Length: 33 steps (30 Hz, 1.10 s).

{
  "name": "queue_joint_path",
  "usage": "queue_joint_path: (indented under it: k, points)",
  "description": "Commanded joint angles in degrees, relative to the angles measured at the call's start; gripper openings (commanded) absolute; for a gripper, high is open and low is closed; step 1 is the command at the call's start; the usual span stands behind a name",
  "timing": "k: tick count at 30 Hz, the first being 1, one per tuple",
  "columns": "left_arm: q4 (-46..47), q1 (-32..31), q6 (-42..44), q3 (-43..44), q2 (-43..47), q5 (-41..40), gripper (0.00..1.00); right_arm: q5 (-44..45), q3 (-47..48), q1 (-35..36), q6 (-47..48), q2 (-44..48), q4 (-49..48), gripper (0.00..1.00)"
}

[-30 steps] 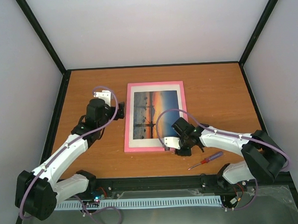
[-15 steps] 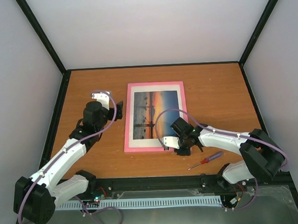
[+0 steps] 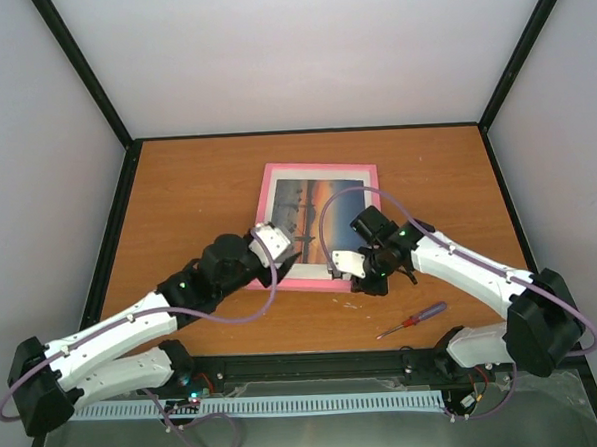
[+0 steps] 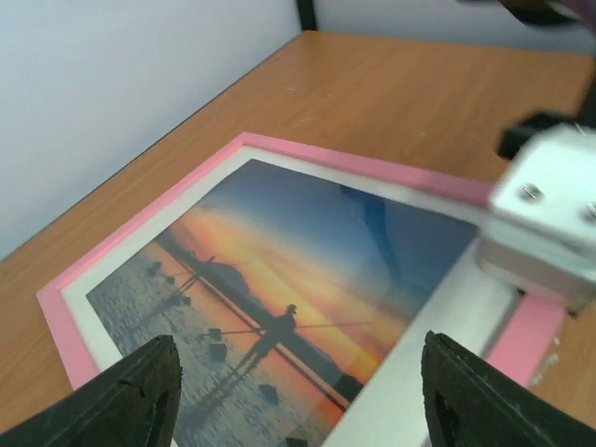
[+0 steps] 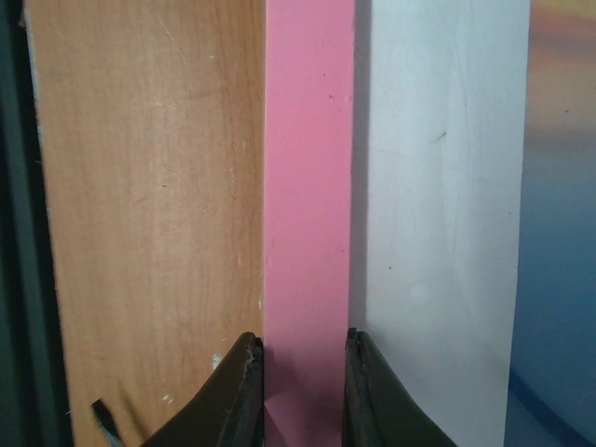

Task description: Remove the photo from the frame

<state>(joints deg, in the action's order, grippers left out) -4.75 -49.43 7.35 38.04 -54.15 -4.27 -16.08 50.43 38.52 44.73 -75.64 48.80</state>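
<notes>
The photo point(image 3: 302, 198) is not yet out: it sits face up behind the clear pane of the pink frame point(image 3: 321, 167), white border showing all round, and the frame lies slightly askew near the middle of the table point(image 3: 177, 190). The right gripper point(image 5: 303, 377) is clamped on the frame's narrow pink border at the near right corner, one finger on the outer side and one on the inner. The left gripper point(image 4: 303, 382) hovers over the near left part of the picture with its fingers spread wide and nothing between them. Whether the near edge is lifted off the wood I cannot tell from above. A small purple-handled screwdriver point(image 3: 414, 320) lies apart, near the right arm's base. So the work looks to be at its start — a hold on the frame, nothing opened. What remains, as I judge it, is turning the frame over, freeing the back board, and drawing the print clear.
</notes>
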Motion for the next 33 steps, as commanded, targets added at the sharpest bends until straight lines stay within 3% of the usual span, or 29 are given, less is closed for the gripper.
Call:
queue_joint_path:
  k: [1, 6, 19, 25, 27, 33]
  points:
    - [-5.9, -9.0, 10.4, 2.2, 0.4, -5.5, 0.69, -3.0, 5.9, -0.6, 0.0, 2.7, 6.2, 0.03]
    - [-12.4, -13.6, 14.5, 5.9, -3.6, -7.9, 0.6, -6.8, 10.9, -0.6, -0.7, 2.8, 11.0, 0.03]
    - [-21.0, -21.8, 19.7, 9.8, -5.3, -6.8, 0.57, -12.3, 17.7, -0.6, -7.0, 3.4, 16.5, 0.03]
    - [-21.7, -25.9, 20.9, 8.5, -8.5, -15.5, 0.53, -16.5, 19.7, -0.6, -9.6, 3.3, 18.1, 0.03]
    - [-19.9, -28.0, 21.6, 7.7, -9.8, -21.6, 0.53, -18.0, 19.7, -0.6, -9.9, 4.2, 18.0, 0.03]
    - [-15.5, -31.4, 26.2, 6.1, -11.8, -32.0, 0.48, -16.4, 18.7, -0.6, -9.4, 5.0, 17.4, 0.03]
